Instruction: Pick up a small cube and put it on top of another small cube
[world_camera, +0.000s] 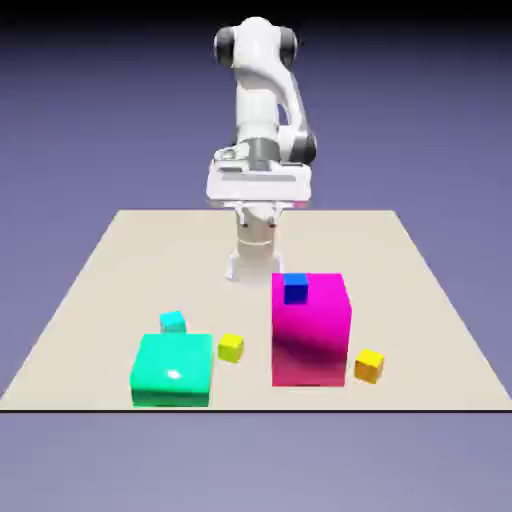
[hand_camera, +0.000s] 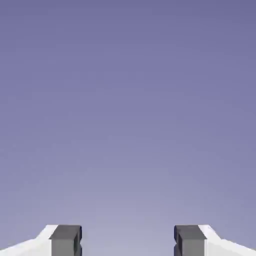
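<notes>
Claw (hand_camera: 128, 241) empty and released, and I could clip the green block (world_camera: 173, 370) if I come in low for the cyan cube (world_camera: 173, 322), at its twelve o'clock.

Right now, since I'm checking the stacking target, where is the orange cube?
In the exterior view, the orange cube sits near the table's front edge, just right of the tall magenta block.
</notes>
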